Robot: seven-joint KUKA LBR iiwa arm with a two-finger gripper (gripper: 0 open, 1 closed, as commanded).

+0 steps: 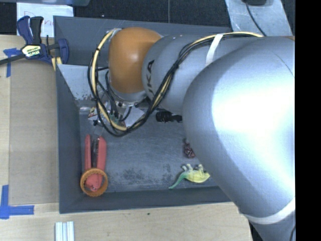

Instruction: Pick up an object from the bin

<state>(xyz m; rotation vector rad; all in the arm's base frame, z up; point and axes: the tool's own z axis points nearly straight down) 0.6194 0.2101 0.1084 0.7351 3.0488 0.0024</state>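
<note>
My gripper's pale body (125, 106) shows under the orange wrist cover, low over the bin's far left part. A small multicoloured thing (93, 114) lies just left of it by the wall. A red-handled tool (95, 153) lies along the left wall, nearer the front than the gripper. An orange ring with a pink middle (94, 182) sits at that tool's near end. Nothing is seen held.
A yellow-green toy lizard (192, 176) lies by the front wall, and a small dark reddish bit (188, 148) sits just behind it. The big grey arm covers the bin's right half. Cables loop around the wrist.
</note>
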